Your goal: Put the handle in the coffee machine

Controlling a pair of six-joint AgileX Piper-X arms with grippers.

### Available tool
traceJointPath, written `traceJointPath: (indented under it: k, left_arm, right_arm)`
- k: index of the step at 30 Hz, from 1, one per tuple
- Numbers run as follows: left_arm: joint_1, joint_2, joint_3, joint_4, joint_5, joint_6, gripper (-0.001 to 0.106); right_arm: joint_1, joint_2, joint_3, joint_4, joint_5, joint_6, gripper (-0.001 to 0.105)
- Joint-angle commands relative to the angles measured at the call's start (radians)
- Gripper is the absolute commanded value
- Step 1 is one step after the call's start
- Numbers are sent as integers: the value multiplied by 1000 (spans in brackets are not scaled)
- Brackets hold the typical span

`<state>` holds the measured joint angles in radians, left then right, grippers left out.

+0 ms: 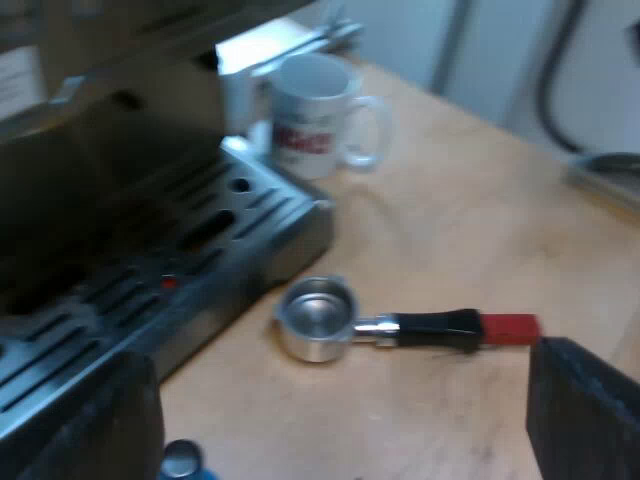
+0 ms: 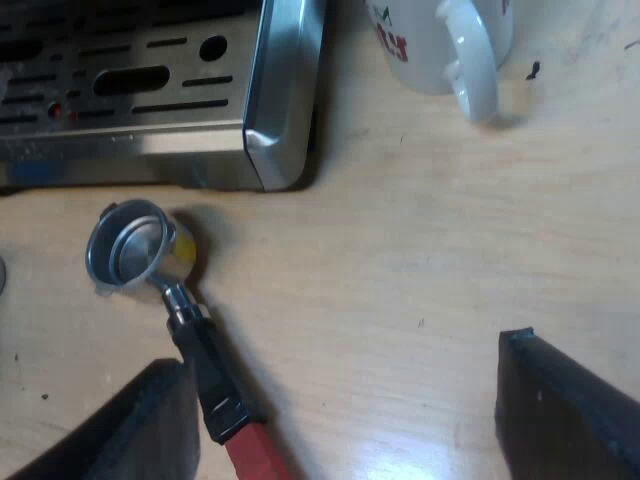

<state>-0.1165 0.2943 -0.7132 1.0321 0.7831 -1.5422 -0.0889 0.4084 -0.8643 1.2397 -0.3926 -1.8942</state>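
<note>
Metal holder with black, red-tipped handle [image 2: 200, 355] lies loose beside the steel espresso machine [image 2: 280, 90]. Your right gripper [image 2: 345, 420] straddles its handle, wide open, empty: likely lined up to grab. Left gripper [image 1: 340, 425] open, empty.

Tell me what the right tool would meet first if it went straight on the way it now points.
The right tool would likely meet bare table first; the holder's handle lies close beside one open finger and might be brushed. Depth is unclear.
</note>
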Motion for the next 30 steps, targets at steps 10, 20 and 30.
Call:
traceJointPath:
  k: [10, 20, 30]
  left_arm:
    - [-83, 32, -7, -5, 120, 68, 75]
    - [-282, 154, -7, -5, 107, 68, 75]
    - [-332, 272, -5, -5, 111, 157, 75]
  right_arm:
    - [1, 147, -14, -7, -95, -21, 64]
    - [1, 233, -14, -38, -128, -62, 64]
    - [39, 294, -14, -38, -108, -83, 64]
